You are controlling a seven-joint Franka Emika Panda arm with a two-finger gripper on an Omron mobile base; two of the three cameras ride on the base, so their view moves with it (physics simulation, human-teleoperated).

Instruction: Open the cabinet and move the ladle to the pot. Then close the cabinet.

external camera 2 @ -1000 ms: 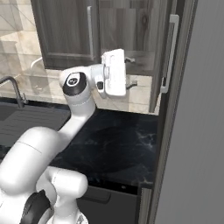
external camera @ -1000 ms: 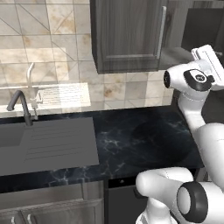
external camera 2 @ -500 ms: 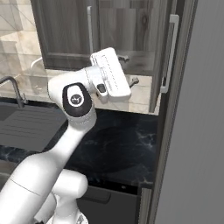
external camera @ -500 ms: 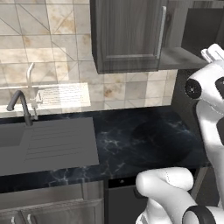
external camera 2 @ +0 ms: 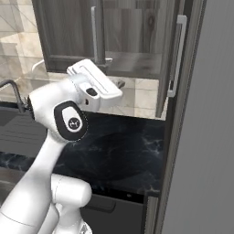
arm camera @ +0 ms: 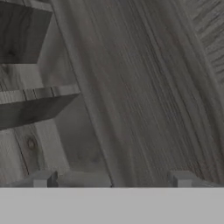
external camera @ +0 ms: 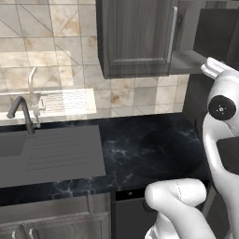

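Turned since before, tool point(arm camera: 111, 179) (jaws wide) faces cabinet point(arm camera: 144, 87).

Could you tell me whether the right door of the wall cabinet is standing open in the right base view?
Yes, the right door of the cabinet is swung out edge-on, baring the shelf inside.

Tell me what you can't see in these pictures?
- Tool: right base view, fingertips hidden behind the robot's hand.
- Cabinet: left base view, top cut off by the edge; open inside too dark.
- Sink: left base view, cut off at the left edge.
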